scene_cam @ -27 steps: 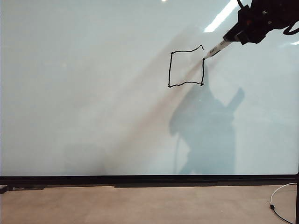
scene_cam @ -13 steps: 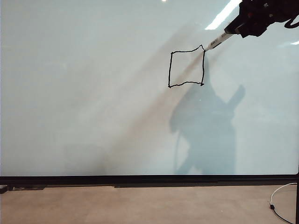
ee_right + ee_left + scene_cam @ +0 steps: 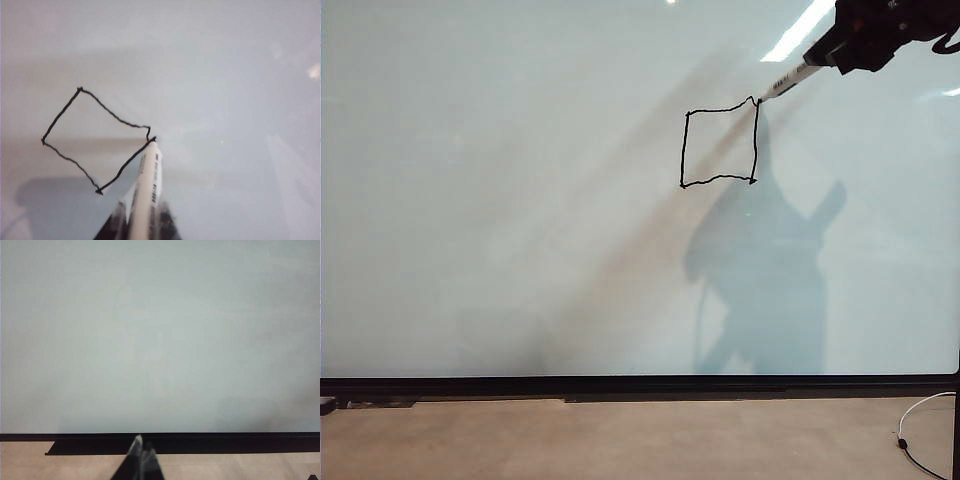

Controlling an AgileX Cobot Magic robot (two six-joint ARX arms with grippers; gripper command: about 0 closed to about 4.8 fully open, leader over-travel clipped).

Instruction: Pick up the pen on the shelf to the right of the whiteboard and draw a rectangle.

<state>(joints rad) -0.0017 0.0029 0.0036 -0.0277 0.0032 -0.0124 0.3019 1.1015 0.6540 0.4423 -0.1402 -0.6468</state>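
The whiteboard [image 3: 520, 220] fills the exterior view, with a small black wobbly rectangle [image 3: 720, 146] drawn right of its middle. My right gripper [image 3: 832, 56], at the top right, is shut on the white pen [image 3: 782, 82], whose black tip rests at the rectangle's upper right corner. In the right wrist view the pen [image 3: 146, 195] sticks out between the fingers of the right gripper [image 3: 142, 220], its tip at a corner of the rectangle [image 3: 97, 140]. My left gripper [image 3: 141, 450] hangs low in front of the board's black lower frame [image 3: 225, 437], jaws together, nothing held. The shelf is out of view.
A tan floor [image 3: 620, 440] runs below the board's black lower frame [image 3: 620, 385]. A white cable [image 3: 920, 430] lies at the lower right. The arm's shadow [image 3: 760, 280] falls on the board under the rectangle.
The right gripper has moved the pen upward along the rectangle's right side, and the line now reaches the upper right corner. The left gripper has stayed still and shut.
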